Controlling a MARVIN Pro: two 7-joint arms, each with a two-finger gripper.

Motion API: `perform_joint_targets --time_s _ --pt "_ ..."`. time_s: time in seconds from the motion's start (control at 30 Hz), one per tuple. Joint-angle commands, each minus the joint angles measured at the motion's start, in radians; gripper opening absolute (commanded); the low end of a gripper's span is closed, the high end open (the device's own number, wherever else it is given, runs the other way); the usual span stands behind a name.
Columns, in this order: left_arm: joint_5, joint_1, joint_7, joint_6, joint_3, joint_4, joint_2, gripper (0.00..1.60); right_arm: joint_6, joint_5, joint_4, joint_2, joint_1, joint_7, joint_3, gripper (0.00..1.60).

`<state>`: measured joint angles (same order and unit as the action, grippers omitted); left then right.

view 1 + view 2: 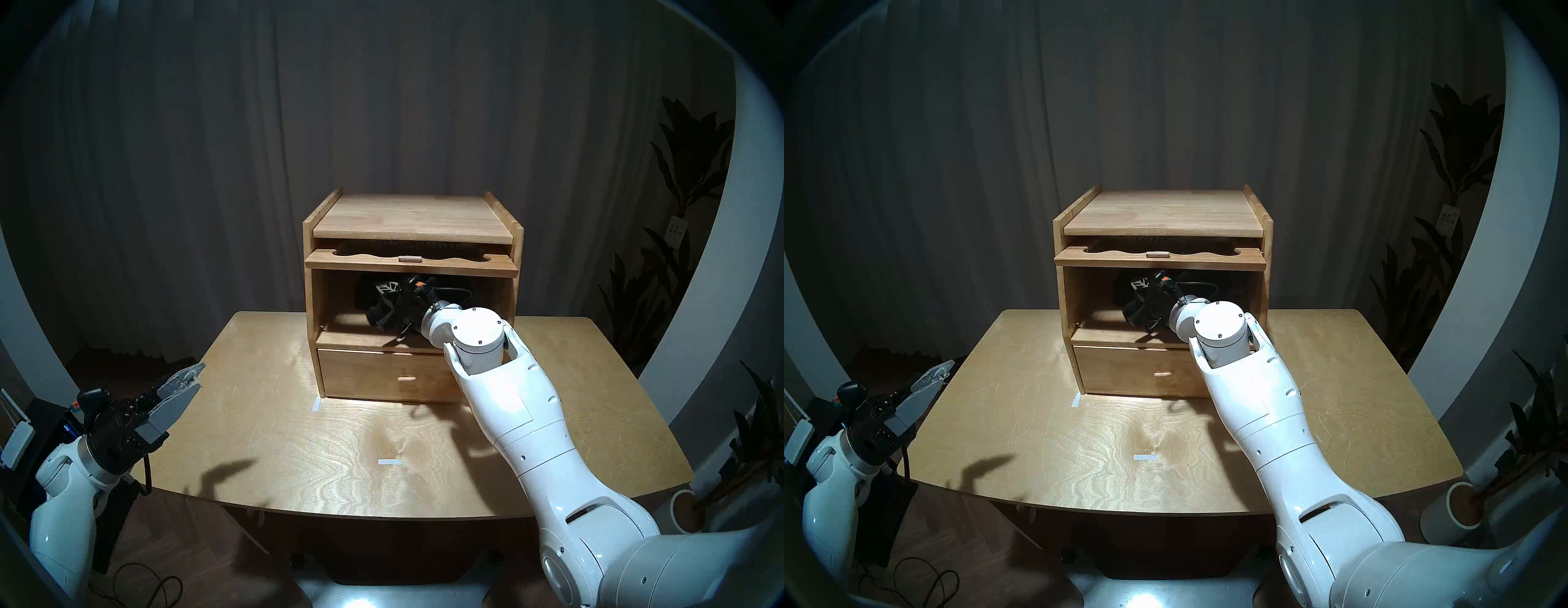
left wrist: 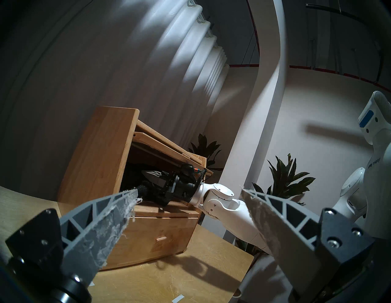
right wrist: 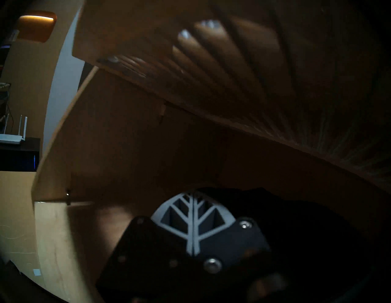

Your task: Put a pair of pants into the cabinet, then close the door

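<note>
The light-wood cabinet (image 1: 411, 220) (image 1: 1161, 212) (image 2: 99, 152) stands at the back of the table. Its door (image 1: 411, 265) (image 1: 1159, 259) is lifted flat under the top board, so the upper compartment is open. The dark pair of pants (image 1: 365, 293) (image 2: 143, 189) (image 3: 296, 211) lies inside that compartment, mostly in shadow. My right gripper (image 1: 382, 289) (image 1: 1138, 282) (image 2: 146, 173) (image 3: 193, 191) reaches into the compartment just above the pants, its fingers pressed flat together with no fabric seen between them. My left gripper (image 1: 199, 375) (image 1: 947, 372) (image 2: 189, 190) hovers open over the table's left edge, holding nothing.
The lower drawer (image 1: 382, 378) is shut. My right forearm (image 1: 509, 403) crosses in front of the cabinet's right side. White tape marks (image 1: 389, 462) lie on the wooden table (image 1: 297, 446). Potted plants (image 1: 679, 191) stand to the right, and a curtain hangs behind.
</note>
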<state>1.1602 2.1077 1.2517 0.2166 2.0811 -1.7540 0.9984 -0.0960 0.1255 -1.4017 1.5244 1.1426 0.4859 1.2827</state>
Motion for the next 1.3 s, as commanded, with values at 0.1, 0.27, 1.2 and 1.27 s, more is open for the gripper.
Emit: perform_joint_targets --time_s 0.1,0.27,1.2,1.27 --pt "0.002 -0.001 0.002 0.0 0.004 -0.009 -0.001 1.6 0.023 -0.106 -0.155 0.019 0.143 0.092 -0.016 0.0" --pt "0.002 -0.002 0.002 0.0 0.003 -0.008 -0.002 1.6 0.034 -0.159 -0.211 0.063 0.187 0.159 -0.087 0.0" --pt "0.001 -0.003 0.002 0.0 0.001 -0.004 -0.002 1.6 0.222 -0.301 -0.55 0.083 -0.049 0.025 0.033 0.0" --pt "0.001 -0.003 0.002 0.0 0.001 -0.003 -0.002 1.6 0.229 -0.293 -0.557 0.069 -0.049 0.002 0.056 0.0"
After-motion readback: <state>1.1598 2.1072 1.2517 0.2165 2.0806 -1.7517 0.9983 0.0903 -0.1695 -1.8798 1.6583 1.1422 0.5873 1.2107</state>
